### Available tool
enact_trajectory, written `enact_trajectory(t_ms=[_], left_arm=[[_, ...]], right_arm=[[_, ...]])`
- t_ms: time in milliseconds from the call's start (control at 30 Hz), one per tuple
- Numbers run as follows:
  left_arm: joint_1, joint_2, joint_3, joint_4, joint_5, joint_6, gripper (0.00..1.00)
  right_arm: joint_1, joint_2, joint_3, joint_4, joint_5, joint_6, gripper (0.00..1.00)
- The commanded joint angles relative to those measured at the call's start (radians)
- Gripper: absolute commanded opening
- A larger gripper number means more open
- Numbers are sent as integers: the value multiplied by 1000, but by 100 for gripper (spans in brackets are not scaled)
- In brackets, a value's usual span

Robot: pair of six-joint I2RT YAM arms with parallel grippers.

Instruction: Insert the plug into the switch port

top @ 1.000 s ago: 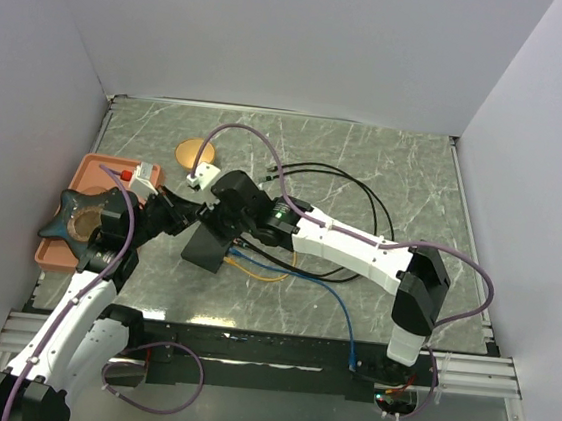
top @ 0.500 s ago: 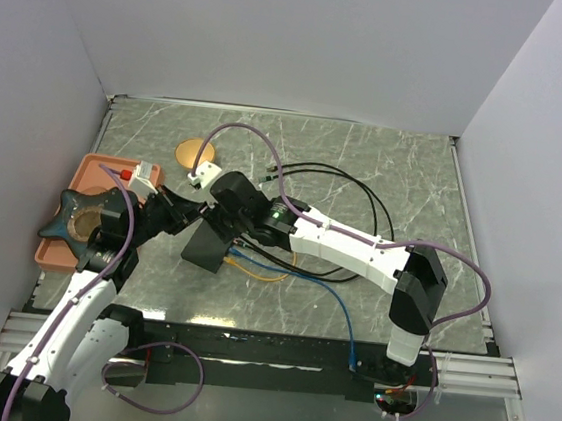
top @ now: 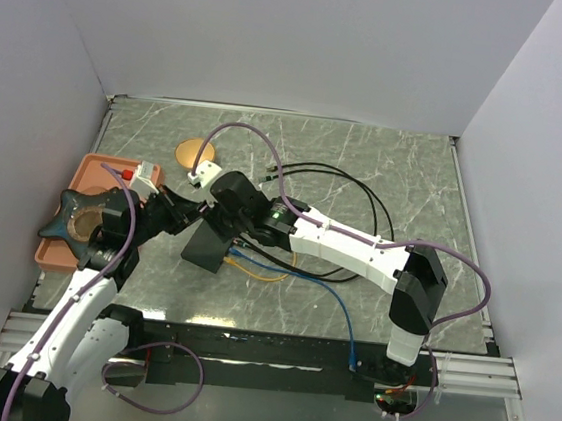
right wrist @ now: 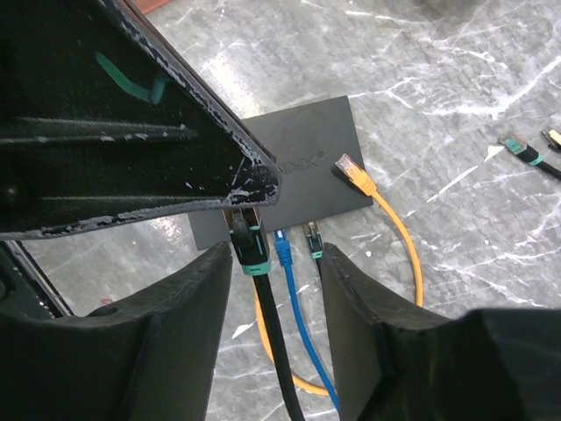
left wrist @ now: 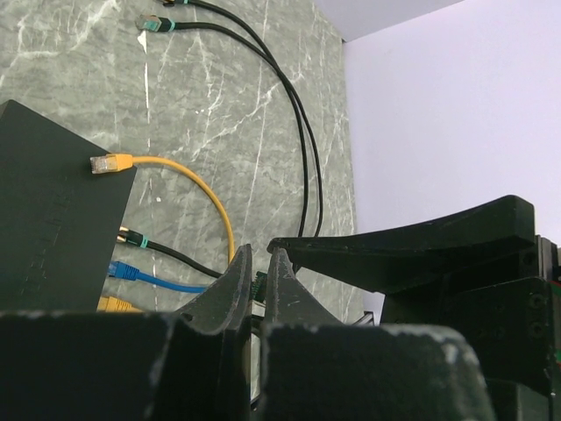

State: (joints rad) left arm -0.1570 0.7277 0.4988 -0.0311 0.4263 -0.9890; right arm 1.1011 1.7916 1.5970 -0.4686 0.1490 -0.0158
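My left gripper [left wrist: 257, 260] is pinched shut, my right gripper [right wrist: 276, 254] stands apart astride the black teal-banded plug [right wrist: 248, 246] in the air above the switch [right wrist: 307, 162]; I judge seating unfinished.

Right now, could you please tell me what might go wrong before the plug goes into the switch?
The right gripper stands open around the black plug; closing could pinch it askew. The left gripper, shut, holds that plug, so the two might collide. Nothing visibly holds the switch; it could slide.
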Motion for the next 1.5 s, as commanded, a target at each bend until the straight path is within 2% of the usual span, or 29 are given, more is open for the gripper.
enact_trajectory(t_ms=[0, 100, 133, 333, 433, 500, 600, 633, 700, 733, 833, 1067, 1233, 1467], left_arm=[[-3, 7, 34, 25, 20, 3, 1], [-3, 12, 34, 23, 25, 4, 1], [-3, 12, 34, 23, 23, 3, 1], [-3, -2, 35, 23, 20, 3, 1], [-3, -2, 35, 19, 19, 7, 2], [-3, -1, 35, 17, 19, 7, 3], [-3, 4, 37, 17, 15, 16, 14], [-3, 4, 38, 11, 12, 21, 30], [-3, 4, 41, 4, 3, 38, 53], [-3, -1, 43, -9, -3, 44, 69], [-3, -8, 44, -30, -43, 64, 87], [-3, 12, 38, -62, -142, 102, 93], [-3, 65, 9, -58, -234, 125, 97], [-3, 196, -5, -7, -244, 191, 99]], right_arm=[[2, -64, -9, 47, 12, 13, 50], [2, -72, -22, 59, 17, 13, 46], [0, -72, -23, 59, 15, 13, 37], [0, -47, -9, 45, 17, 10, 8], [2, -49, -12, 47, 27, 10, 0], [2, -51, -15, 51, 29, 10, 0], [0, -57, -23, 53, 34, 4, 0], [2, -58, -26, 51, 40, -3, 0], [2, -63, -32, 50, 53, -7, 0], [0, -69, -40, 50, 54, -13, 0], [0, -90, -74, 57, 73, -27, 0], [-24, -124, -143, 55, 89, -35, 0], [-82, -139, -195, 71, 40, -24, 0], [-132, -140, -258, 113, 11, -39, 0]])
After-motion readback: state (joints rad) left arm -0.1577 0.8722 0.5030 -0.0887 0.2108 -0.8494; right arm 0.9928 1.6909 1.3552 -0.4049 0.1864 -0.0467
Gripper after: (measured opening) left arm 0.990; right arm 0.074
